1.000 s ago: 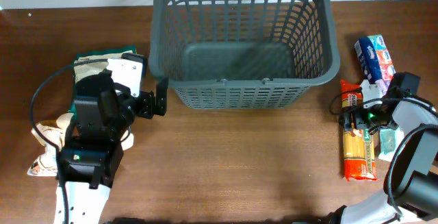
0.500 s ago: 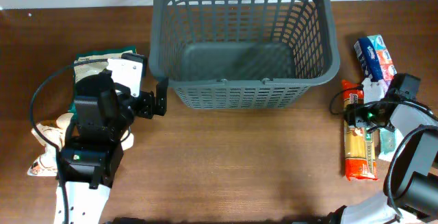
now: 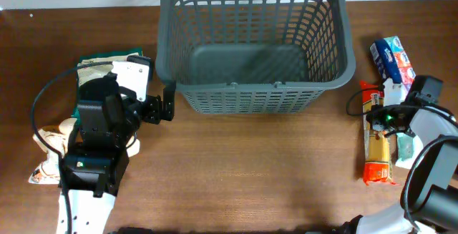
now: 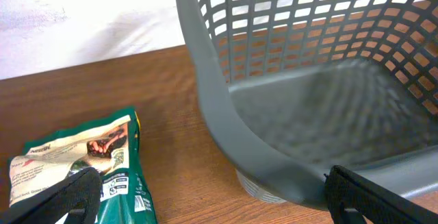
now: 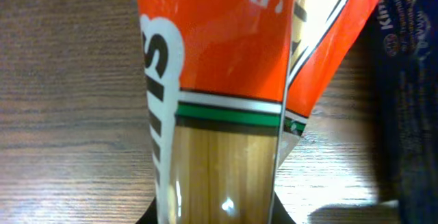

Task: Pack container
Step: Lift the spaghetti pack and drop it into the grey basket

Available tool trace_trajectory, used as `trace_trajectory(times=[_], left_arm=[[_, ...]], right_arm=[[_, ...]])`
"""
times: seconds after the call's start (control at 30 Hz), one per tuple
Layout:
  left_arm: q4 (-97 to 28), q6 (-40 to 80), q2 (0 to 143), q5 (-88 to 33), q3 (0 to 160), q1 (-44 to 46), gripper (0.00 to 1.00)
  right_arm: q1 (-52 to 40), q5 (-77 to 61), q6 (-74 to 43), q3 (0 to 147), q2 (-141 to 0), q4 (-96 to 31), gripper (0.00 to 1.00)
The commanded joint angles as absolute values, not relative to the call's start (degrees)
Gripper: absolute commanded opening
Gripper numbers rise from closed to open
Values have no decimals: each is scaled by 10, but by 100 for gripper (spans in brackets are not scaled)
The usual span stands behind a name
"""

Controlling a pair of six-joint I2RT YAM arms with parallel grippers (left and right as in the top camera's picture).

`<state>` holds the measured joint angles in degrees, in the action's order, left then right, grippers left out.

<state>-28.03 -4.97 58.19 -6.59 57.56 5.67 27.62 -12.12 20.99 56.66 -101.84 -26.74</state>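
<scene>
Closest to us, on the right side of the worktop (image 3: 250, 169), the right gripper (image 3: 376, 123) is clenched near the middle of a long orange pasta pack (image 3: 378, 159). The wrist view shows the pack filling the space between the two dark tips. Most of the pack lies flat on the wood.

The job now looks like picking up this pack and putting it in the container (image 3: 252, 85). To do that well, the hold should stay firm, because the pack is long and shiny and could slip or droop. It should go straight up first, high enough for its low end to clear the tall rim. Then it can go across to the left and be let go over the middle, not over the edge.

On the left, the left gripper (image 4: 222, 193) is spread wide open and holds nothing. It hangs at the container's left front corner, and the grey rim sits between its two tips. A green bag (image 4: 82, 159) lies on the wood just beside it.

Farther back, in the middle, stands the container. It is a big grey basket with holes in its sides. It is upright and there is nothing in it yet; its floor is bare. So the packing looks to be just beginning. A blue pack (image 3: 391, 56) waits to its right, past the pasta.
</scene>
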Motion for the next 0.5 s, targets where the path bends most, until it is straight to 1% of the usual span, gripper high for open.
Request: trace_trajectory(times=[0.0, 0.23, 0.47], left_arm=[[-281, -59, 584, -62, 583, 59, 99], [-281, -59, 585, -62, 583, 59, 99], [-281, -59, 585, -61, 583, 59, 99]], right_arm=[[274, -123, 168, 576, -1051, -284, 4], [270, -124, 168, 723, -999, -369, 4], [227, -124, 168, 974, -962, -497, 4]])
